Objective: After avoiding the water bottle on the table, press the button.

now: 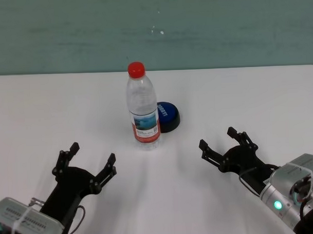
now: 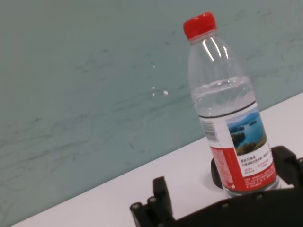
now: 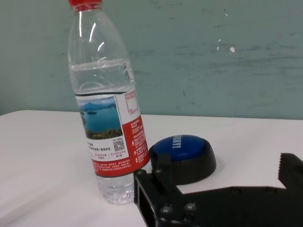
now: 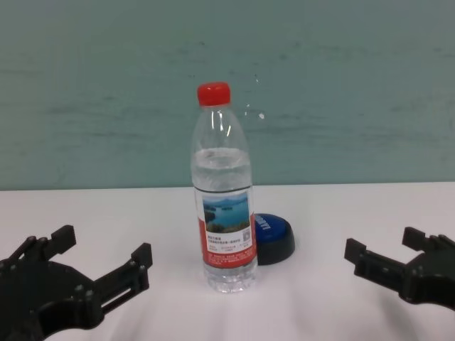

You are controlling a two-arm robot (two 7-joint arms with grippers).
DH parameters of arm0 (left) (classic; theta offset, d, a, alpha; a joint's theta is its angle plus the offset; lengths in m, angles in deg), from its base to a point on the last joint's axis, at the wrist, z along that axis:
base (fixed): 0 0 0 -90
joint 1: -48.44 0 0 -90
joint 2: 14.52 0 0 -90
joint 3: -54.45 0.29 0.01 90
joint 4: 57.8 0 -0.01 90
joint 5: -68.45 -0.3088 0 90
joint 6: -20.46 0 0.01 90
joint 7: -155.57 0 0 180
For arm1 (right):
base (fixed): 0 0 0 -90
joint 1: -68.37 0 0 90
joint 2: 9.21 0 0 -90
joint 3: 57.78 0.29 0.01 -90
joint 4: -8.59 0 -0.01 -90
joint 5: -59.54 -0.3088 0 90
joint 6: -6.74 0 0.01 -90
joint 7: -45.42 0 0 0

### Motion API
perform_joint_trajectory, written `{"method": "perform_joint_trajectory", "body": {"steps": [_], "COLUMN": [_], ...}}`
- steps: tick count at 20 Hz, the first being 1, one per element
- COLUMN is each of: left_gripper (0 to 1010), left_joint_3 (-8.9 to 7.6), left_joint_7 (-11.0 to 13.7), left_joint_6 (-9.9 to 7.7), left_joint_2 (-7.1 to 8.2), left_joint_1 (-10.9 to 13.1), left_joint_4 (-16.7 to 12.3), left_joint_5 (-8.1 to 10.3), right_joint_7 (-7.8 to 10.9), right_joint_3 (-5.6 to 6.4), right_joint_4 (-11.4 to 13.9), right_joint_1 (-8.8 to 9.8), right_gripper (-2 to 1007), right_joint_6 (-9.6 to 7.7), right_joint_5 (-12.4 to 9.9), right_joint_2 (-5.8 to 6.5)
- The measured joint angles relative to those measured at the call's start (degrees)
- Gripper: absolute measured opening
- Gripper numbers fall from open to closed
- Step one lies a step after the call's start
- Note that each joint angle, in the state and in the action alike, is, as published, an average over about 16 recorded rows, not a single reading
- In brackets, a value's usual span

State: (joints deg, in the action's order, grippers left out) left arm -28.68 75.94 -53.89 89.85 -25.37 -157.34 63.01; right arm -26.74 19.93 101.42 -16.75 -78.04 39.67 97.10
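The water bottle [image 1: 142, 104] stood upright near the middle of the counter [image 1: 258, 98], about two-thirds full of water under its red cap [image 1: 136, 69]. I judged it tall, narrow-based and thin-walled, so a side knock high up could have tipped it; it was an obstacle to clear, not an item to grasp. The button [image 1: 167, 115] sat just behind it and to its right, partly hidden by the bottle in the head view; whether the two touched could not be determined. I judged its blue dome rigid, calling for a straight downward press on the crown and no grasp. My right gripper [image 1: 227, 142] lay low over the counter at near right, pointing toward the button, jaws apart and empty. My left gripper [image 1: 86, 163] lay at near left, jaws likewise apart and empty.
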Motion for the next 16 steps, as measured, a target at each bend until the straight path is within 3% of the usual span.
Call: {"method": "perform_joint_trajectory", "body": {"steps": [16], "left_gripper": [1000], "left_joint_3": [0.00], "left_joint_7": [0.0], "left_joint_6": [0.00], "left_joint_2": [0.00], "left_joint_1": [0.0], "left_joint_4": [0.0], "left_joint_5": [0.00], "right_joint_7": [0.00], "right_joint_3": [0.00], "right_joint_4": [0.0], "right_joint_1": [0.00], "right_gripper": [1004], "right_joint_6": [0.00], "right_joint_5": [0.0], "right_joint_2": [0.00]}}
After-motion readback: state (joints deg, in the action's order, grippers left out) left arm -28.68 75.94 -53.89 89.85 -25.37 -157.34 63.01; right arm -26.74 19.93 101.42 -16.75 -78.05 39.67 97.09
